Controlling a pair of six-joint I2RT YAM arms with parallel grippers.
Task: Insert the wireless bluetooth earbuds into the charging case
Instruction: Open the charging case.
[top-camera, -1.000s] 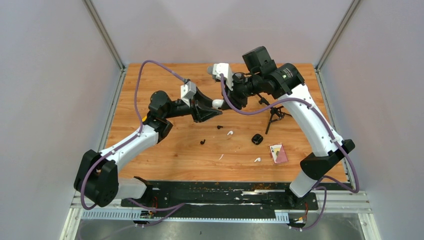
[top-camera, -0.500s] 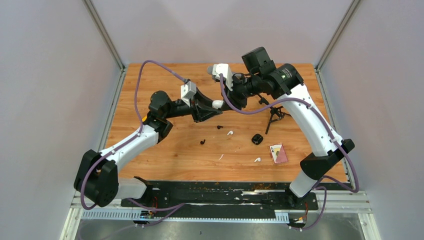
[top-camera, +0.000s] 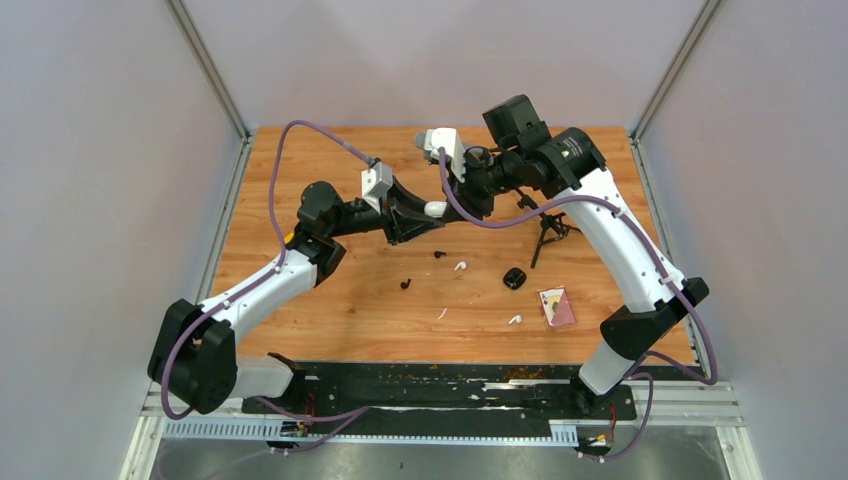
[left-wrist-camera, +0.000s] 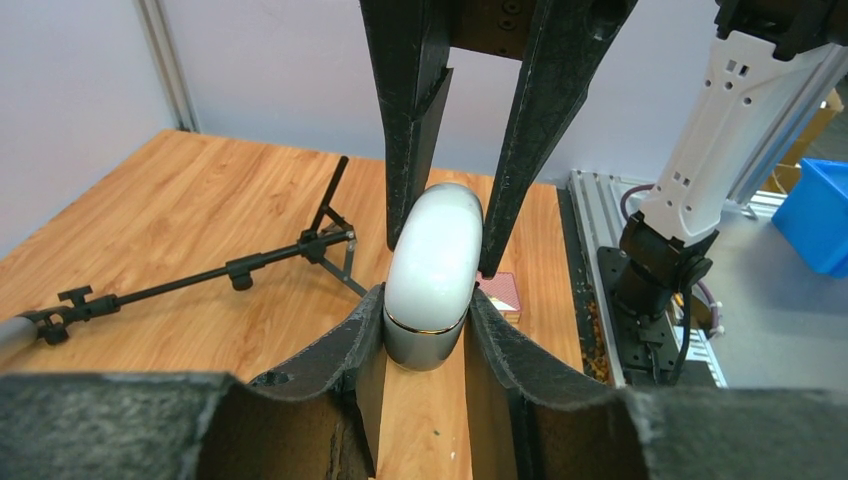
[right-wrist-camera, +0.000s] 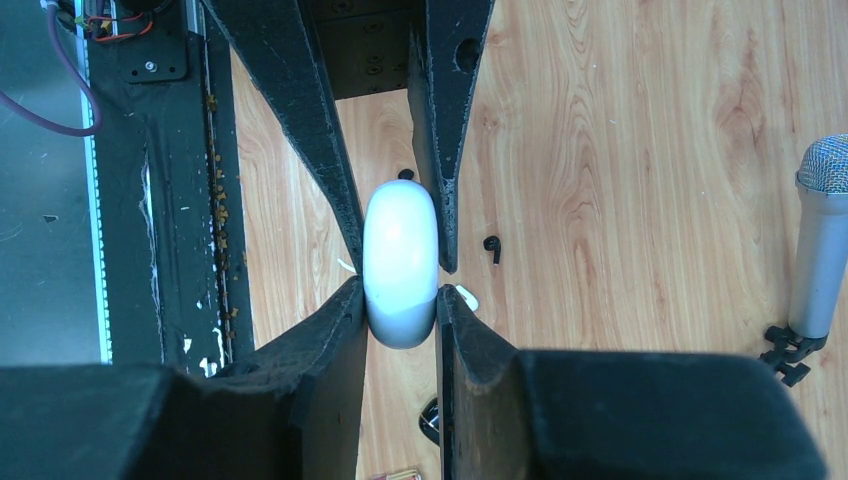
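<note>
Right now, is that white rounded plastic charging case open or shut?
Shut: the white charging case shows only a thin seam, no lid gap, pinched between left hand and right hand.

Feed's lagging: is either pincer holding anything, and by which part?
The white charging case, pinched from opposite ends: left pincer at its seam end, right pincer on the other half.

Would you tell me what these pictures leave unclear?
- White charging case: top view, the jaws cover most of it; its inside shows in no view.
- Black case: top view, too small to tell open or shut; right wrist view, the jaws hide most of it.
- Earbuds: top view, too small to tell left from right.
</note>
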